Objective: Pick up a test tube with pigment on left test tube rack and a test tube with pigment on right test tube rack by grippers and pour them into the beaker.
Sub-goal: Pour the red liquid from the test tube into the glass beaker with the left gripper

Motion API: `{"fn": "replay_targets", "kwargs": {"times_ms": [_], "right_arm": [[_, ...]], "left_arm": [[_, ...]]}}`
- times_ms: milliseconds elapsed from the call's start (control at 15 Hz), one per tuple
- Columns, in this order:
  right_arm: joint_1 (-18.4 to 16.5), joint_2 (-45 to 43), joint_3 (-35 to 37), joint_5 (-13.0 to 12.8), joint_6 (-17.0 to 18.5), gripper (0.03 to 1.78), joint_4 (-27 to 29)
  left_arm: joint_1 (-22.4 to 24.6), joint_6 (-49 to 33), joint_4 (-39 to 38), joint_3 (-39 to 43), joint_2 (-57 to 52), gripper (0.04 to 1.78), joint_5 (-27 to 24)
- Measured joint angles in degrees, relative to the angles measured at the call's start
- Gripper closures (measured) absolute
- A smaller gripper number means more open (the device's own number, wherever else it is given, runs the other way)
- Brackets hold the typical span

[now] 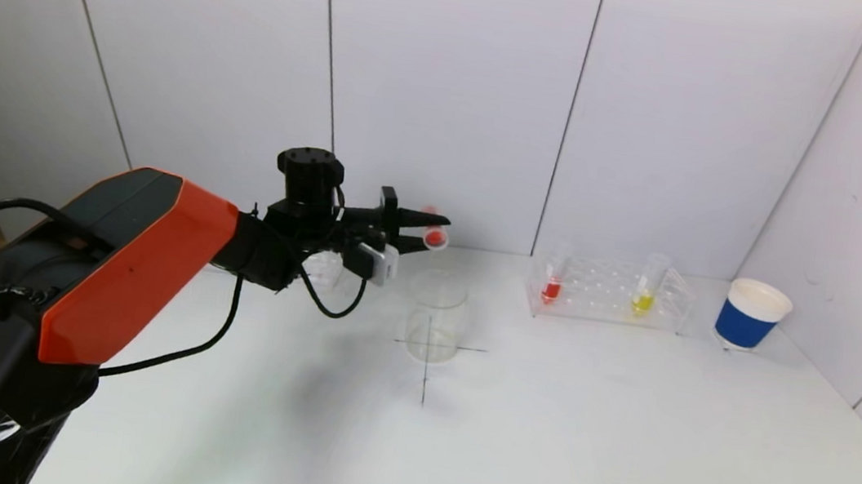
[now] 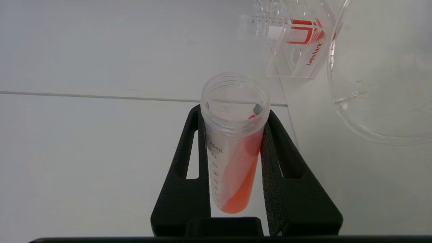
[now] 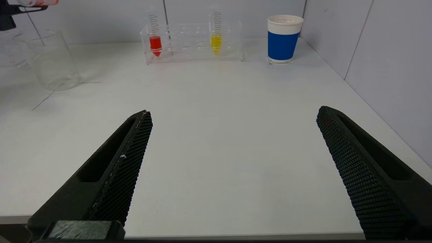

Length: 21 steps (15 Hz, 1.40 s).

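Observation:
My left gripper (image 1: 424, 231) is shut on a test tube with red pigment (image 1: 436, 237), held tilted on its side just above the rim of the clear beaker (image 1: 436, 317). In the left wrist view the tube (image 2: 236, 148) sits clamped between both fingers. Its open mouth faces the camera and the beaker's rim (image 2: 332, 67) is close beside it. The right test tube rack (image 1: 609, 297) holds a red tube (image 1: 552, 283) and a yellow tube (image 1: 645, 293). The left rack (image 1: 323, 266) is mostly hidden behind my left gripper. My right gripper (image 3: 234, 111) is open and empty, over the table's front part.
A blue and white paper cup (image 1: 751, 314) stands right of the right rack, near the side wall. A black cross (image 1: 427, 357) is drawn on the white table under the beaker. White walls close the back and the right side.

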Motion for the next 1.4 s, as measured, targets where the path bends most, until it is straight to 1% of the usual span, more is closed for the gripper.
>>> {"fn": "replay_targets", "kwargs": {"times_ms": [133, 400, 867, 1200, 1400], "right_arm": [[0.0, 0.0, 0.0, 0.0, 0.0, 0.04, 0.0], [0.0, 0.0, 0.0, 0.0, 0.0, 0.04, 0.0], [0.0, 0.0, 0.0, 0.0, 0.0, 0.04, 0.0], [0.0, 0.0, 0.0, 0.0, 0.0, 0.04, 0.0], [0.0, 0.0, 0.0, 0.0, 0.0, 0.04, 0.0]], "left_arm": [[0.0, 1.8, 0.4, 0.3, -0.1, 1.37, 0.1], [0.0, 6.2, 4.4, 0.5, -0.7, 1.37, 0.7], [-0.1, 10.1, 7.1, 0.6, -1.5, 1.37, 2.2], [-0.3, 16.4, 12.0, 0.4, -2.4, 1.37, 3.0], [-0.4, 18.1, 12.4, 0.1, -2.9, 1.37, 3.5]]}}
